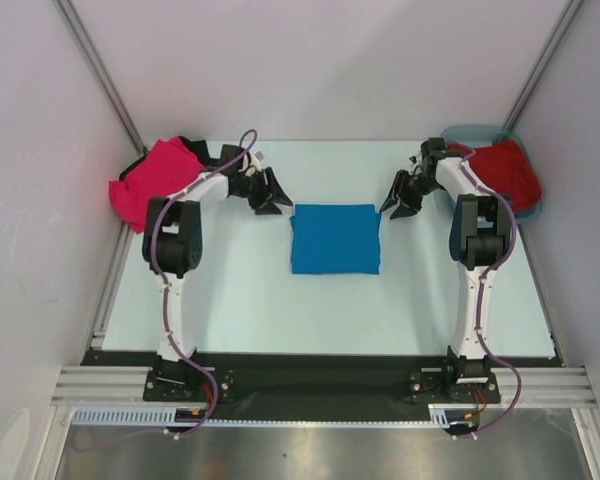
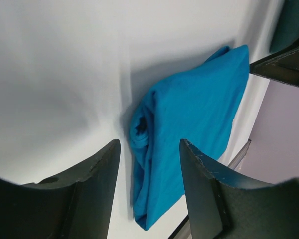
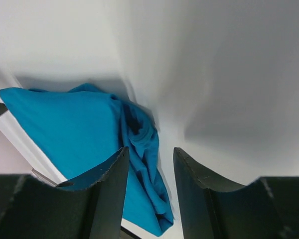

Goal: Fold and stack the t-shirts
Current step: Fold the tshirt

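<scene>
From above, the blue shirt [image 1: 335,238] lies folded into a neat square in the middle of the table [image 1: 240,290]. The left gripper [image 1: 273,200] hangs just off its far left corner and the right gripper [image 1: 398,205] just off its far right corner, both apart from the cloth, probably about to grasp it for another fold. A pink shirt [image 1: 155,180] is heaped over a black shirt [image 1: 195,148] at the far left corner of the table, and a red shirt [image 1: 505,170] sits in the tub [image 1: 480,131] at the far right, apparently waiting their turn. The left wrist camera shows the left gripper [image 2: 149,149] with its fingers parted and nothing between them. The blue shirt [image 2: 189,124] lies flat beyond it, its bunched edge facing the gap. The right wrist camera shows the same for the right gripper [image 3: 150,154]: its fingers are parted and hold nothing, and the blue shirt [image 3: 74,129] rests on the table past the tips, untouched.
</scene>
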Tool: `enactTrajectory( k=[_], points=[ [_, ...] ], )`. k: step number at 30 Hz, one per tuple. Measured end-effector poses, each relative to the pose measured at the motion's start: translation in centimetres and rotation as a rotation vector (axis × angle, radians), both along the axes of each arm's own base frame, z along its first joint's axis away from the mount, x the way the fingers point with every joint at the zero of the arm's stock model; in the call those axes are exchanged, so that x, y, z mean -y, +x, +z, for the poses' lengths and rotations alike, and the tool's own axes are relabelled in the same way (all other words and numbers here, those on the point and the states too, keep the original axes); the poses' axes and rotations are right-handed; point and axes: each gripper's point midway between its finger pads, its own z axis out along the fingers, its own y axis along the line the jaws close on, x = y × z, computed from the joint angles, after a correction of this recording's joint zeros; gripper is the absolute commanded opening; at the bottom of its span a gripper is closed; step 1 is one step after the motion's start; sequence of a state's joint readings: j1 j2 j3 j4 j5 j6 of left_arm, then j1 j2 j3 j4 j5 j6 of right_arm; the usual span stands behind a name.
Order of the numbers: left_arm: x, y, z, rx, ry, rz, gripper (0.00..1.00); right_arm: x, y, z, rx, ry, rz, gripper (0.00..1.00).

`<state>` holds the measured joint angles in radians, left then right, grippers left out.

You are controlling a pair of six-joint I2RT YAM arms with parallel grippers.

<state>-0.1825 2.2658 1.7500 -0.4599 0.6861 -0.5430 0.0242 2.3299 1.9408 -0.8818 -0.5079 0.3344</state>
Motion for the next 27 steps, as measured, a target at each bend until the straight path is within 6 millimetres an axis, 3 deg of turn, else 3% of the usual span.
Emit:
enactTrajectory(
  k=[7,19,27],
  points=[
    [0.4,-3.2,-3.0,-0.082,-0.075,0.026,0.57,-0.7,-1.0,-1.6,-0.026,0.031,0.010,0.47],
    [4.2,0.9,-0.3,0.024,-0.276,0.014,0.55,-3.3,-0.2,-1.5,0.013,0.158,0.043,0.47],
    [5.8,0.7,0.9,0.018,-0.379,0.013,0.55,-5.1,-0.9,-1.4,-0.004,0.250,0.055,0.47]
  ],
)
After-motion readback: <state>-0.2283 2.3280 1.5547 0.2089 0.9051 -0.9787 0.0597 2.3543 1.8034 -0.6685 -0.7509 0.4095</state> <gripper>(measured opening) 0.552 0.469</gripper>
